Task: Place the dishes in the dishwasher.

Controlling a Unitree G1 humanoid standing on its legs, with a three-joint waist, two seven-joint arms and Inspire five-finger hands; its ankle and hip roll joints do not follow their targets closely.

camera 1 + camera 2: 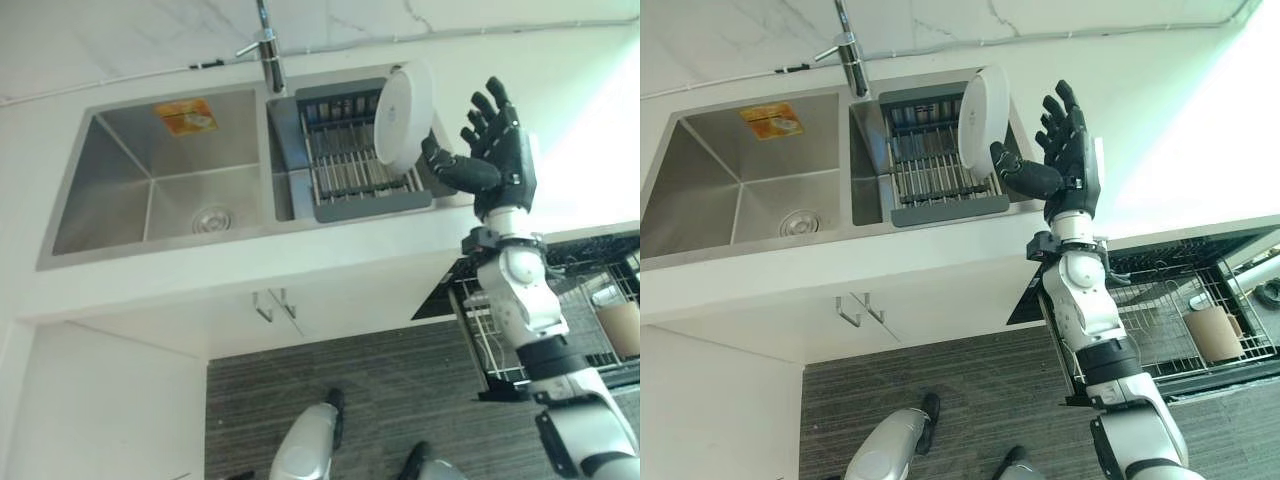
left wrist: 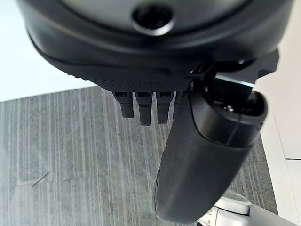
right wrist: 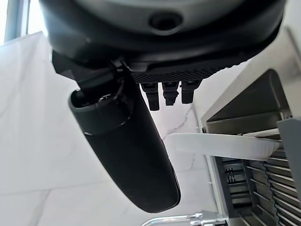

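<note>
A white plate (image 1: pixel 403 115) stands on its edge at the right end of the grey drying rack (image 1: pixel 370 208) set in the sink's right basin. My right hand (image 1: pixel 505 150) is raised just right of the plate, open, with the fingers spread upward. Its thumb (image 3: pixel 127 155) reaches toward the plate's lower rim (image 3: pixel 221 145); whether it touches I cannot tell. The dishwasher's pulled-out wire rack (image 1: pixel 1160 300) lies low on the right, below the counter. My left hand (image 2: pixel 141 70) hangs over the grey floor with straight fingers and holds nothing.
The steel left basin (image 1: pixel 150 190) has a drain and an orange sticker. A faucet (image 1: pixel 268 50) rises behind the rack. A brown cup (image 1: pixel 1212 335) sits in the dishwasher rack. White cabinet doors with handles (image 1: pixel 275 305) are under the counter.
</note>
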